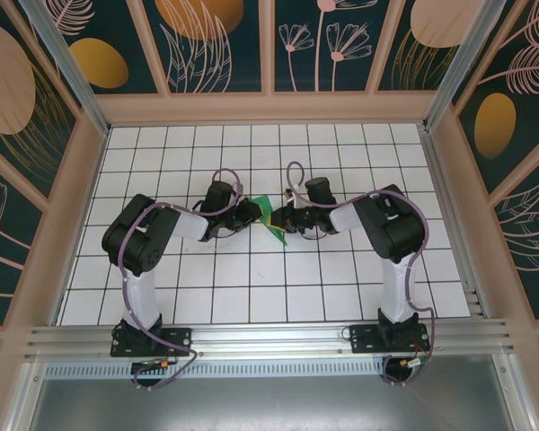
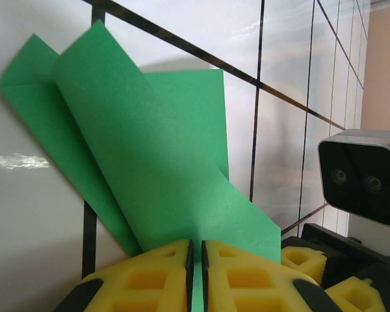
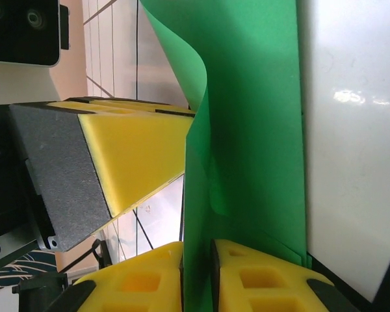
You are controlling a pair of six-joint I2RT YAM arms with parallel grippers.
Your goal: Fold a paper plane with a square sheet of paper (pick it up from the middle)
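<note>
The left gripper (image 2: 196,263) has its yellow fingers pressed almost together, with only a thin slit between them, and an edge of the green paper (image 2: 149,143) is pinched in that slit. From there the paper rises away from the fingers as a broad creased flap. A second layer shows behind it, and a pointed corner reaches out over the white tiled table (image 2: 286,97).

The right gripper (image 3: 197,273) faces it from the other side. Its jaws stand a little further apart with the paper running up between them, and I cannot tell whether they press on it. Just beside this gripper, one yellow finger (image 3: 136,149) of the left gripper slants in, backed by grey foam.

From above, the paper sits near the middle of the table, between the two grippers. The left arm (image 1: 148,238) and the right arm (image 1: 391,224) bend inward toward it.
</note>
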